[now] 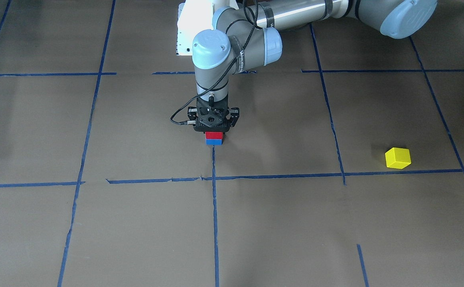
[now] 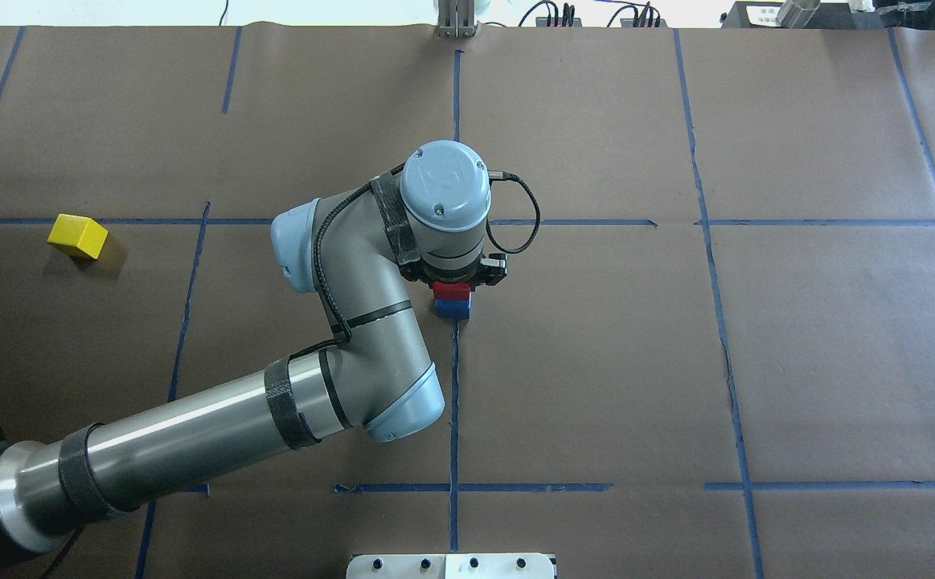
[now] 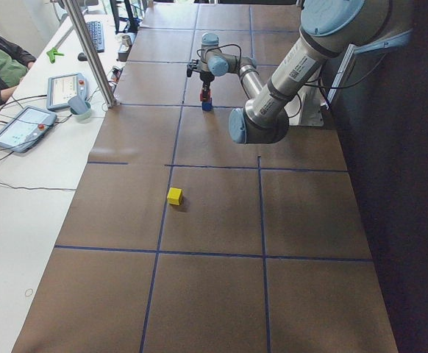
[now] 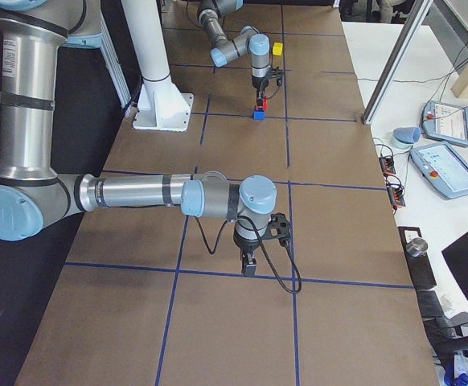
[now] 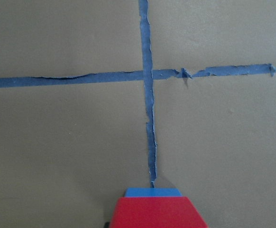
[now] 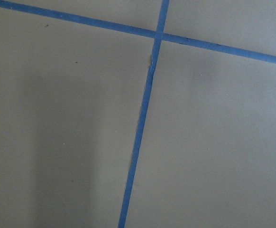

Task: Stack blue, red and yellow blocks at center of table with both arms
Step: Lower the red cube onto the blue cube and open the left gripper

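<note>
The red block sits on the blue block at the table's middle, at the end of a tape line. My left gripper points straight down over the stack and is shut on the red block; its fingers are in sight at the block's sides. The left wrist view shows the red block with the blue block under it. The yellow block lies alone far on my left side and also shows in the overhead view. My right gripper shows only in the exterior right view, low over the table; I cannot tell its state.
Blue tape lines divide the brown paper table into squares. A white mounting plate sits at the near edge. Tablets and cables lie on the side bench beyond the table.
</note>
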Robot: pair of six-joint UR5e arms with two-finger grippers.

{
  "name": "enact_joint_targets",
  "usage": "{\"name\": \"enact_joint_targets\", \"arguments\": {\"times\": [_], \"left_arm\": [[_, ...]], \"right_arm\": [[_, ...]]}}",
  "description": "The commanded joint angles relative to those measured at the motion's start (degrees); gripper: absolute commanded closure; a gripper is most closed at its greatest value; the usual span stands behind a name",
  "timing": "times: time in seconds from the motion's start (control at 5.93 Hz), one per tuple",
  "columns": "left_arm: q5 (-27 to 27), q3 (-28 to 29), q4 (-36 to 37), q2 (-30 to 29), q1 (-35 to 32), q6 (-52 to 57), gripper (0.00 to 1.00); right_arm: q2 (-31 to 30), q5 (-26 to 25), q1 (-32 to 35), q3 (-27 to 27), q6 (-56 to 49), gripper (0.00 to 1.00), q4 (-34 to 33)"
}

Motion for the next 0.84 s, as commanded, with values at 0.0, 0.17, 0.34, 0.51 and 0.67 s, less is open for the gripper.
{"name": "enact_joint_targets", "arguments": {"times": [0.0,0.17,0.34,0.51,0.67], "left_arm": [[0.0,0.0,0.0,0.0,0.1,0.0,0.62],[0.0,0.0,0.0,0.0,0.1,0.0,0.52],[0.0,0.0,0.0,0.0,0.1,0.0,0.38],[0.0,0.0,0.0,0.0,0.1,0.1,0.26],[0.0,-0.3,0.0,0.0,0.1,0.1,0.18]], "right_arm": [[0.0,0.0,0.0,0.0,0.0,0.00,0.0],[0.0,0.0,0.0,0.0,0.0,0.00,0.0],[0.0,0.0,0.0,0.0,0.0,0.00,0.0],[0.0,0.0,0.0,0.0,0.0,0.00,0.0],[0.0,0.0,0.0,0.1,0.0,0.00,0.0]]}}
